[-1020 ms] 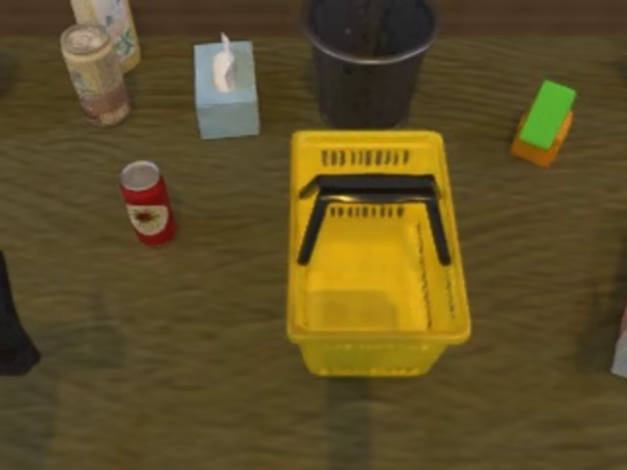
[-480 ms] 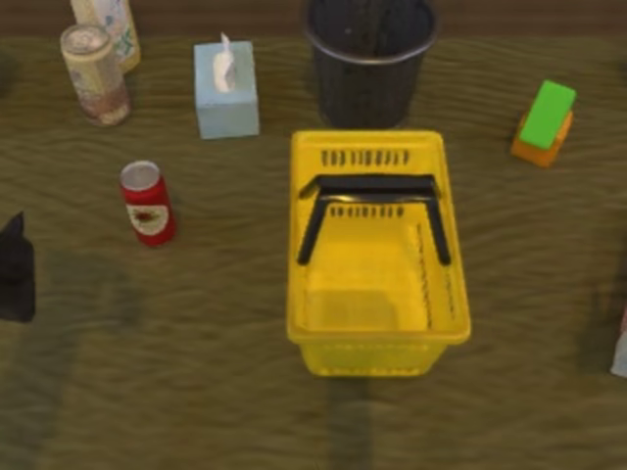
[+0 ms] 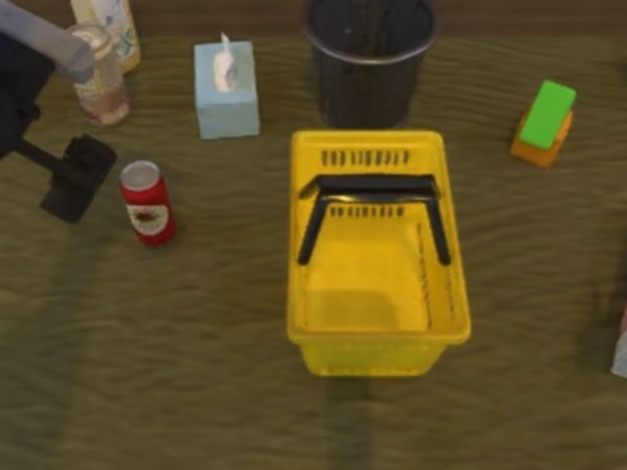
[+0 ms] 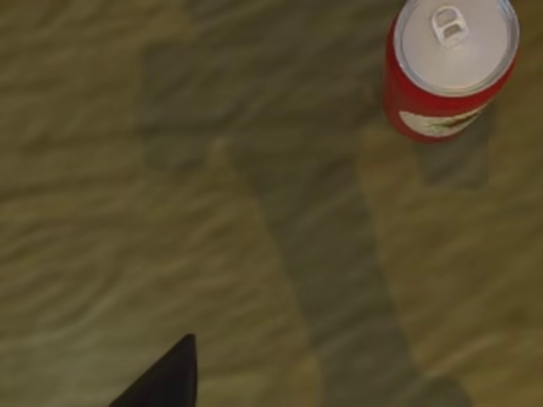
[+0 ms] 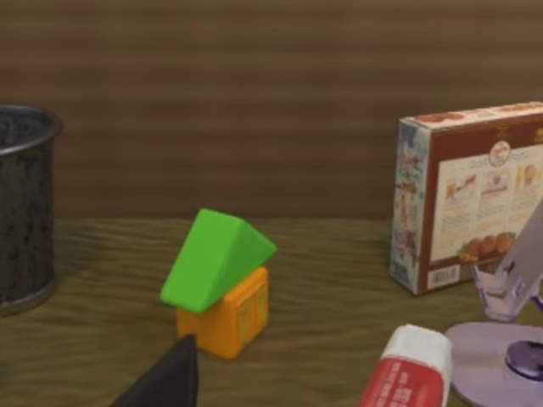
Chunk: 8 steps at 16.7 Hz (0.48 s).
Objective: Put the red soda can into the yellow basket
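The small red cylindrical soda can (image 3: 147,203) with its silver top stands upright on the woven brown table (image 3: 196,343), at the left side and well apart from the large yellow plastic rectangular basket (image 3: 376,333), which sits at the centre with its black folding handles (image 3: 373,192) lying across its far half; the basket's floor shows bare yellow; the left arm's black end effector (image 3: 71,179) hangs just to the left of the red can, not touching it, and whether its fingers are released or clenched cannot be told; in the left wrist view the can (image 4: 450,68) appears from above with its pull tab visible, and only a single dark fingertip (image 4: 165,380) shows against the table; behind the can, toward the far left, stand a beige patterned can (image 3: 98,83) and a pale blue tissue box (image 3: 225,90); a round black mesh bin (image 3: 369,54) stands just beyond the basket's far edge; a green wedge on an orange block (image 3: 544,122) rests at the far right; the right arm stays off at the right edge, its wrist view showing the same green and orange block (image 5: 219,284), a brown printed carton (image 5: 471,195) and a red and white tube (image 5: 407,369).
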{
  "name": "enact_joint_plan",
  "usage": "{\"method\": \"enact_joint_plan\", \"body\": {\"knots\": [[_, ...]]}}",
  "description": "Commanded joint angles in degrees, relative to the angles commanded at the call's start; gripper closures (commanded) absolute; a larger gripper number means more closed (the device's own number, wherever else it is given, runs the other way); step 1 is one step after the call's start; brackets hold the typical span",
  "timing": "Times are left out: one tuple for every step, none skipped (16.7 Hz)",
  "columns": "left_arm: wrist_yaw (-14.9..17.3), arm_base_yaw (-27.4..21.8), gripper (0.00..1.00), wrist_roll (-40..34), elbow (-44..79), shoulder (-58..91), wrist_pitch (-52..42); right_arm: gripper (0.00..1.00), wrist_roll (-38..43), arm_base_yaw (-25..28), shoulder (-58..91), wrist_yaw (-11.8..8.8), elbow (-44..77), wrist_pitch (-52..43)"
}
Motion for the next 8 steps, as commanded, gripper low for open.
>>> {"method": "enact_joint_plan", "body": {"knots": [[0.0, -0.6, 0.0, 1.5, 5.1, 6.1, -3.4, 0.0, 0.0, 0.0, 0.0, 0.0, 0.0, 0.0], [0.0, -1.1, 0.0, 3.0, 10.0, 11.9, -6.7, 0.0, 0.0, 0.0, 0.0, 0.0, 0.0, 0.0], [-0.1, -1.6, 0.0, 4.4, 14.7, 17.3, -9.6, 0.0, 0.0, 0.0, 0.0, 0.0, 0.0, 0.0], [-0.1, -2.0, 0.0, 5.6, 19.2, 22.4, -12.4, 0.0, 0.0, 0.0, 0.0, 0.0, 0.0, 0.0], [-0.1, -2.4, 0.0, 6.8, 23.5, 27.0, -14.8, 0.0, 0.0, 0.0, 0.0, 0.0, 0.0, 0.0], [-0.1, -2.8, 0.0, 7.9, 27.4, 31.1, -16.9, 0.0, 0.0, 0.0, 0.0, 0.0, 0.0, 0.0], [-0.1, -3.2, 0.0, 8.8, 31.0, 34.7, -18.8, 0.0, 0.0, 0.0, 0.0, 0.0, 0.0, 0.0], [-0.1, -3.5, 0.0, 9.7, 34.1, 37.8, -20.4, 0.0, 0.0, 0.0, 0.0, 0.0, 0.0, 0.0]]}}
